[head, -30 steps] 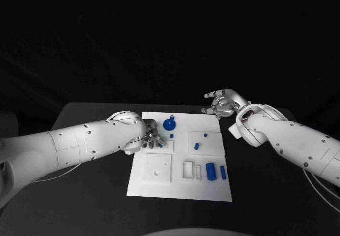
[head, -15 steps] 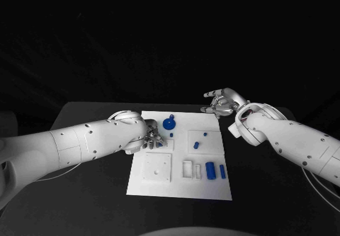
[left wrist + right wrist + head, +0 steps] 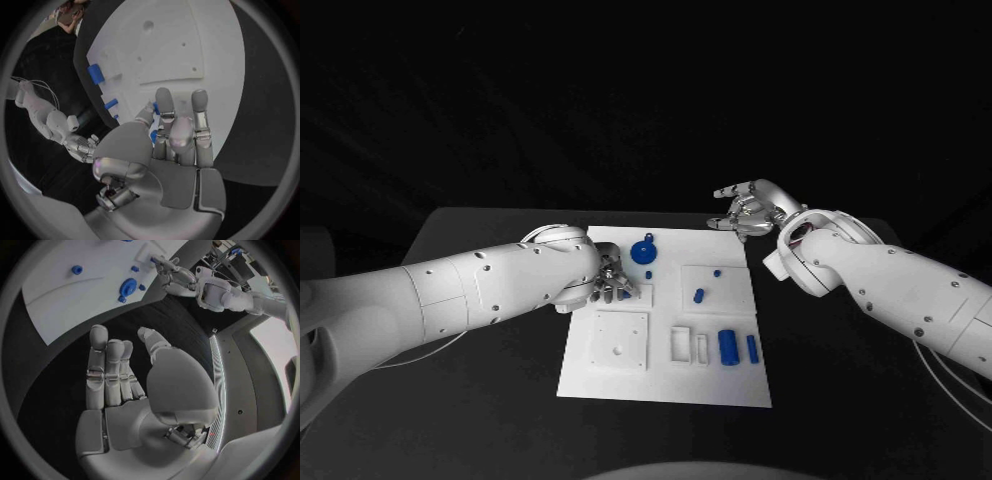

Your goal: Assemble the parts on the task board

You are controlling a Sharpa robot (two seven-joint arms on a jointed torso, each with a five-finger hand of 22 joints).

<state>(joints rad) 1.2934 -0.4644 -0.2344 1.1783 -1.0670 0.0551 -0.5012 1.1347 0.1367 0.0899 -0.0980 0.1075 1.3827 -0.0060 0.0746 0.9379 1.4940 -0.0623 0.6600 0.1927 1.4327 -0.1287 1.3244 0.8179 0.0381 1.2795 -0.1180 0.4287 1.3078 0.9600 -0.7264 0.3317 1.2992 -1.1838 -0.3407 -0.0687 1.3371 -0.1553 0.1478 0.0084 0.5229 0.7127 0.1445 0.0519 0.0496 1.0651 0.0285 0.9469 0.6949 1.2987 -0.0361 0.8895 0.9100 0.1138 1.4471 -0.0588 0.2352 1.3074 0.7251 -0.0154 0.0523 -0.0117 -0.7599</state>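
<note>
A black table (image 3: 473, 400) under a dark background carries the white task board (image 3: 668, 385) at its middle. On the board, a round blue part (image 3: 645, 252) stands near the far edge, two small blue parts (image 3: 700, 296) sit on a raised square right of centre, and two blue cylinders (image 3: 728, 347) lie side by side near the right edge, next to a white slotted frame (image 3: 682, 345). A square white plate (image 3: 619, 341) lies at the near left. The left hand (image 3: 610, 283) is over the board's left side, fingers drawn together around a small blue part (image 3: 153, 136). The right hand (image 3: 751, 211) hovers past the board's far right corner, fingers apart and holding nothing.
</note>
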